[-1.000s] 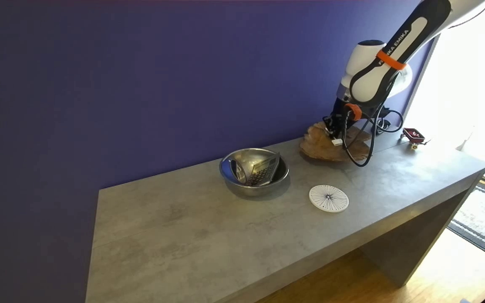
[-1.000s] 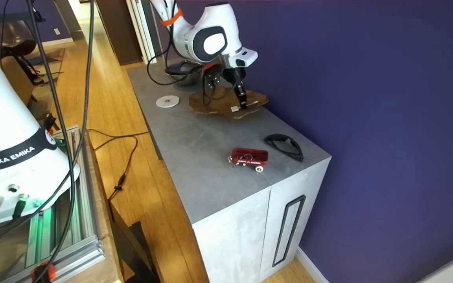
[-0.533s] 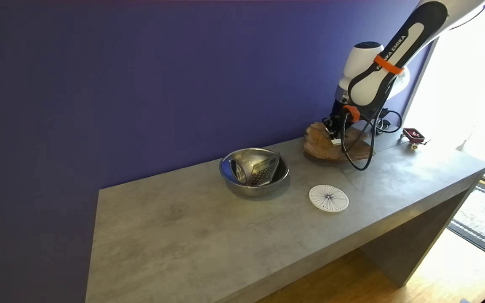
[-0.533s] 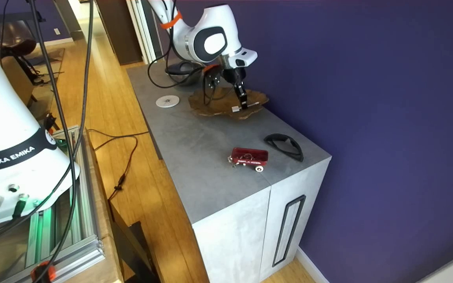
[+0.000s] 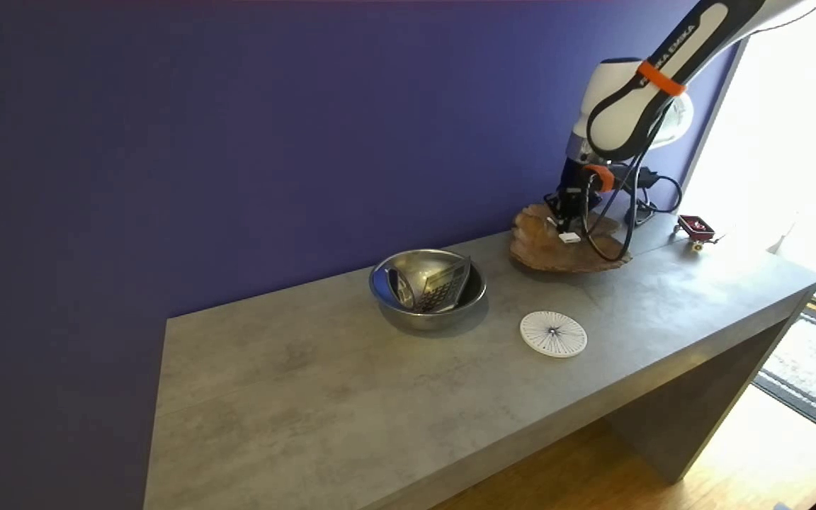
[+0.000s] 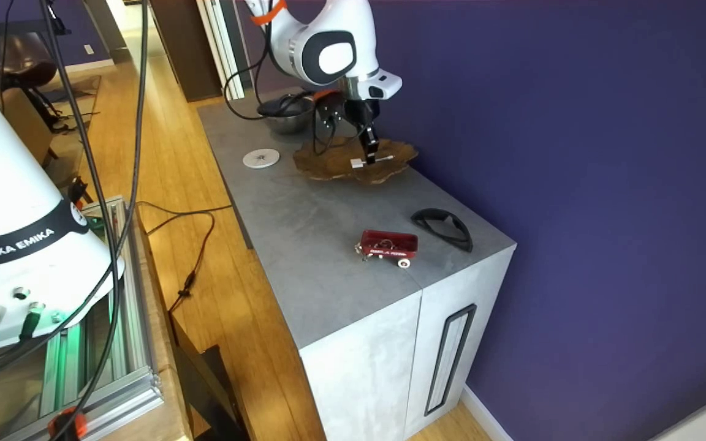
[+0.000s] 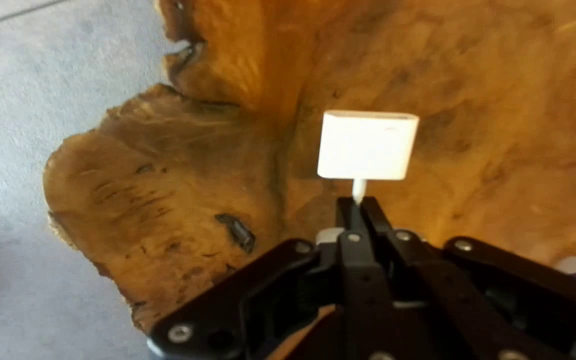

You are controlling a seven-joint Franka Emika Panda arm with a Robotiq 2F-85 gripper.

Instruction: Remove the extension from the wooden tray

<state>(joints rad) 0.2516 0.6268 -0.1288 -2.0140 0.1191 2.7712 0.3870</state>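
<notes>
The wooden tray (image 5: 539, 253) is reddish-brown with an irregular rim, near the wall; it also shows in an exterior view (image 6: 322, 168) and the wrist view (image 7: 183, 150). The extension is a short white cable with a flat white connector (image 7: 368, 146) at one end; it also shows in both exterior views (image 5: 569, 237) (image 6: 357, 163). My gripper (image 7: 358, 205) is shut on the thin cable just behind the connector; it also shows in an exterior view (image 6: 371, 158). The extension is over the tray, seemingly slightly raised. The fingers hide the cable's middle.
A steel bowl (image 5: 429, 320) with a grater stands beside the tray. A white disc (image 5: 553, 334) lies in front of them on the grey counter (image 5: 323, 397). A red toy wagon (image 6: 388, 244) and a black curved object (image 6: 445, 229) lie near the counter's end. The purple wall stands behind.
The arm has risen a little, with the gripper and the held extension moving up and slightly toward the tray's middle. The tray has shifted slightly from one second ago.
</notes>
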